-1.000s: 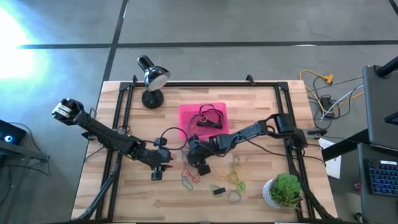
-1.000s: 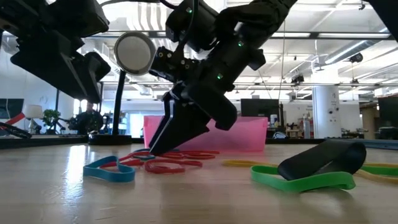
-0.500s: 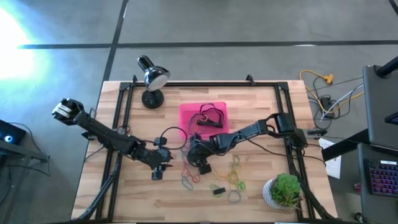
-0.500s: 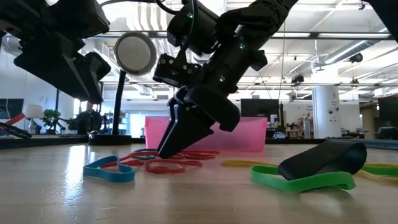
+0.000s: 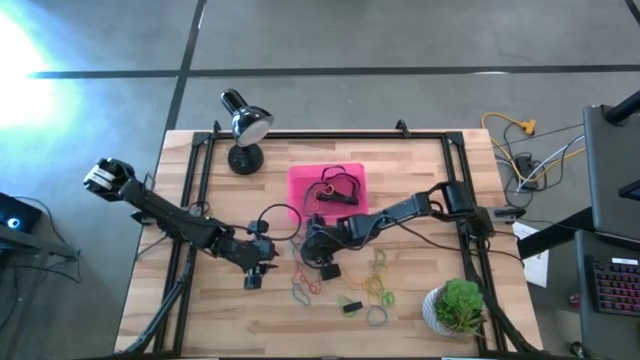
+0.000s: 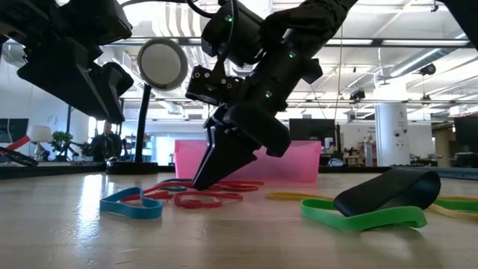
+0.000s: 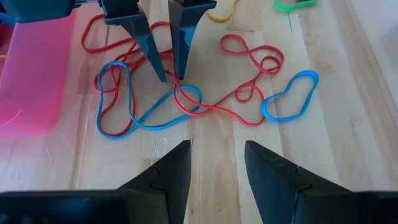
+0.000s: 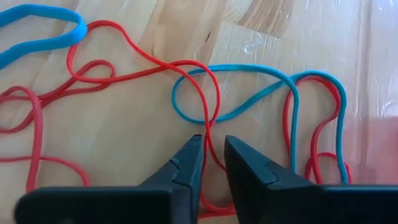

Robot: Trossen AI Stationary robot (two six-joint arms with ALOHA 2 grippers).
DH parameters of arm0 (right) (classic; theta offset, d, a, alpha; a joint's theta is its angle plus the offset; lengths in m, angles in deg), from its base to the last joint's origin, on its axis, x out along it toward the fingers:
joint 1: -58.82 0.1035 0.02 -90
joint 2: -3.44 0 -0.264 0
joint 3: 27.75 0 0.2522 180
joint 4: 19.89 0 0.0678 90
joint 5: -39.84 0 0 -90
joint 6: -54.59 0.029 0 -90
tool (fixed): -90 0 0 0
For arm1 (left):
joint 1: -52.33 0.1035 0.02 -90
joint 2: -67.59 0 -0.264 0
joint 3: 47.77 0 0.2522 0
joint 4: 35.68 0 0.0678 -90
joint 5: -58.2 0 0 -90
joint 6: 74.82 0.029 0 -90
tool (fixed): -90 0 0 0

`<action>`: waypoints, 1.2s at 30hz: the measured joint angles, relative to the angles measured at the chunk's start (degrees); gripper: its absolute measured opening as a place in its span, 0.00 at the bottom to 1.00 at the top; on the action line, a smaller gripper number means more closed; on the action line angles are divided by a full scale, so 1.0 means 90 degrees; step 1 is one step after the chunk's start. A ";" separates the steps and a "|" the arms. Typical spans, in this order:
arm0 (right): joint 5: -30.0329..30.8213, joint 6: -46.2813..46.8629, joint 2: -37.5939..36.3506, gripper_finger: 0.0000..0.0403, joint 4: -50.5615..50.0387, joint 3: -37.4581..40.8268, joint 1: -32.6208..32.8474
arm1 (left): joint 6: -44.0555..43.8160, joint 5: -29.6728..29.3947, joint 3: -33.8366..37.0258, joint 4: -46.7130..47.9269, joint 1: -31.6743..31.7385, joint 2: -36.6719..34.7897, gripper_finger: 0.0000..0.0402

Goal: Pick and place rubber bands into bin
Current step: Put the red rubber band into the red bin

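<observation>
Red rubber band [image 8: 208, 118], tangled with a blue band [image 8: 249, 81] mid-table, just before the pink bin [image 5: 326, 188]. Right gripper [image 8: 211, 152] narrows around the red strand; left gripper [image 7: 217, 163] waits part open beside. Risk: interlinked bands drag along.

A black metal desk lamp [image 5: 243, 128] stands at the wooden table's [image 5: 200, 310] upper left; a green plant in a white pot [image 5: 458, 307] sits lower right.

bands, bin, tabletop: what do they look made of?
Rubber bands: likely rubber, matte; thin loops lying limp and tangled.
Bin: seemingly plastic, slightly translucent pink with a smooth sheen.
Tabletop: wood, apparently butcher-block; visible grain and plank seams, light satin finish.
</observation>
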 joint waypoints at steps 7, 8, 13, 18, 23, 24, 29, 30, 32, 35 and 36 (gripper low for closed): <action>-0.0012 0.0043 -0.0020 0.02 -0.0139 -0.0002 0.0059 | -0.0002 0.0000 0.0001 0.0000 0.0000 0.0000 0.34; -0.0002 0.0041 -0.0023 0.02 -0.0144 -0.0002 0.0067 | -0.0002 0.0002 -0.0001 0.0000 0.0000 0.0000 0.34; 0.0003 0.0020 -0.0118 0.02 -0.0233 -0.0017 0.0134 | -0.0010 0.0002 0.0000 0.0001 0.0000 0.0000 0.34; -0.0020 0.0001 -0.0475 0.02 -0.0231 -0.0024 0.0176 | -0.0010 0.0002 0.0000 0.0002 0.0000 0.0002 0.34; -0.0016 -0.0082 -0.0899 0.02 -0.0374 -0.0027 0.0213 | -0.0008 0.0005 0.0000 0.0000 0.0000 0.0002 0.34; 0.0008 -0.0115 -0.1011 0.02 -0.0423 -0.0027 0.0214 | -0.0007 0.0005 -0.0001 0.0001 0.0000 0.0002 0.34; 0.0045 -0.0293 -0.1576 0.02 -0.0537 -0.0030 0.0211 | -0.0007 0.0007 -0.0001 -0.0007 0.0000 0.0002 0.34; 0.0051 -0.0331 -0.1688 0.02 -0.0543 -0.0031 0.0211 | -0.0007 0.0007 0.0000 -0.0001 0.0002 0.0002 0.34; 0.0054 -0.0460 -0.1941 0.02 -0.0542 -0.0031 0.0211 | -0.0007 0.0007 0.0000 -0.0002 0.0002 0.0002 0.34; 0.0343 -0.0696 -0.2311 0.02 -0.0619 -0.0034 0.0214 | -0.0007 0.0007 -0.0001 -0.0003 0.0000 0.0002 0.34; 0.0573 -0.0774 -0.2429 0.02 -0.0689 -0.0034 0.0214 | -0.0007 0.0007 -0.0001 -0.0005 0.0000 0.0002 0.34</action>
